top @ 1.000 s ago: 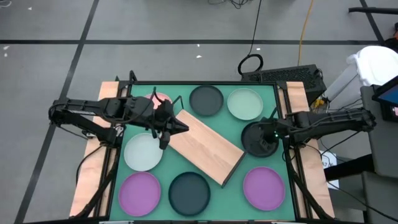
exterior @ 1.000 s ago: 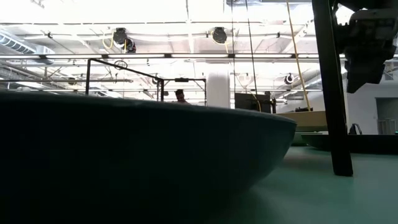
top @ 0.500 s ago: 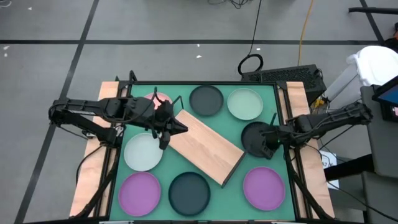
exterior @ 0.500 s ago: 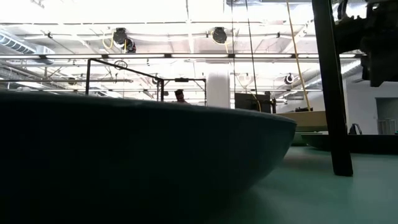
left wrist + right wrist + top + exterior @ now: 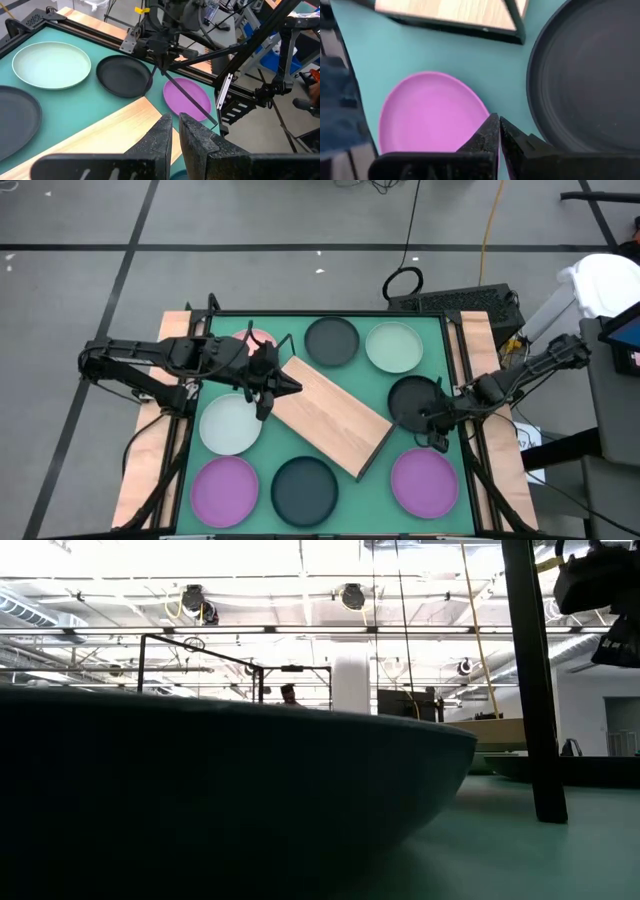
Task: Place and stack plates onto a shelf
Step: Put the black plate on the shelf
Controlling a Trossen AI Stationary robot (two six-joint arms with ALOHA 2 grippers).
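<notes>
Green mat (image 5: 385, 385); light wood shelf (image 5: 330, 416), black frame; plates: pink (image 5: 260, 339), two pale green (image 5: 393, 347), two purple (image 5: 425, 481), three dark grey (image 5: 331, 341).

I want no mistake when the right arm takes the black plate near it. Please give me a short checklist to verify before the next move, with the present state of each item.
1. Right gripper empty: ok, fingers shut, holding nothing.
2. Right gripper open for grasping: not ok, it must open first.
3. Black plate free: ok, it lies flat on the mat, nothing on it.
4. Shelf ready: ok, its board is bare, but it lies diagonally.
5. Left gripper out of the way: ok, it hangs shut at the shelf's left end.
6. Purple plate clear of the right gripper: ok, it is close but not touched.
</notes>
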